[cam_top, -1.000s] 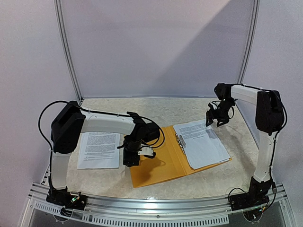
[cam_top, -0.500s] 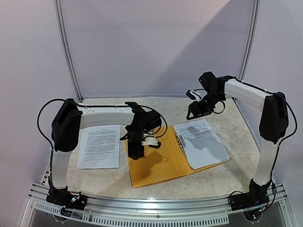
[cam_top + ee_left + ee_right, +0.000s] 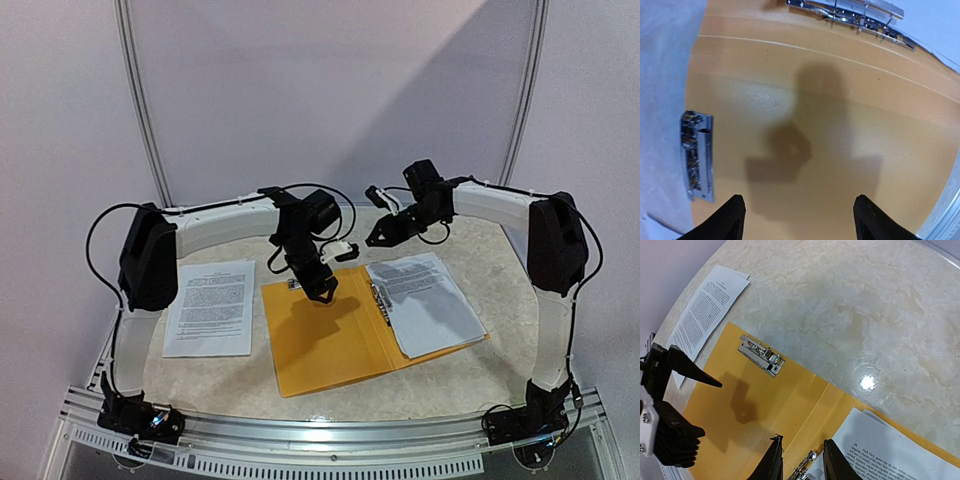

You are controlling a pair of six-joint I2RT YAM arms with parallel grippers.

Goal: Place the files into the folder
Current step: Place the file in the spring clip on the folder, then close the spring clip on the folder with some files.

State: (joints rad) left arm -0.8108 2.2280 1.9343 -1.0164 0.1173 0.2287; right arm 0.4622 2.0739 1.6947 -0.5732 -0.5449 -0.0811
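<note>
Hovering over the folder's (image 3: 320, 350) bare nine-o'clock flap, the left hand (image 3: 320, 290) is spread wide and empty. The right hand (image 3: 380, 237), at the folder's twelve-o'clock edge, is narrowly parted and holds nothing. A stack (image 3: 430, 305) lies on the three-o'clock flap, and another lies outside on the worktop (image 3: 450, 385) at nine o'clock. The risk, as I judge it, is that pinching those floppy sheets creases them, or a hand shoves the folder (nothing pins it). The right wrist view shows the flap's clip (image 3: 761, 356) plainly; the top view barely does.

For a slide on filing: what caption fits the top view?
Left end effector above an open orange folder, right end effector nearby; papers on its right half, more sheets beside it.
</note>
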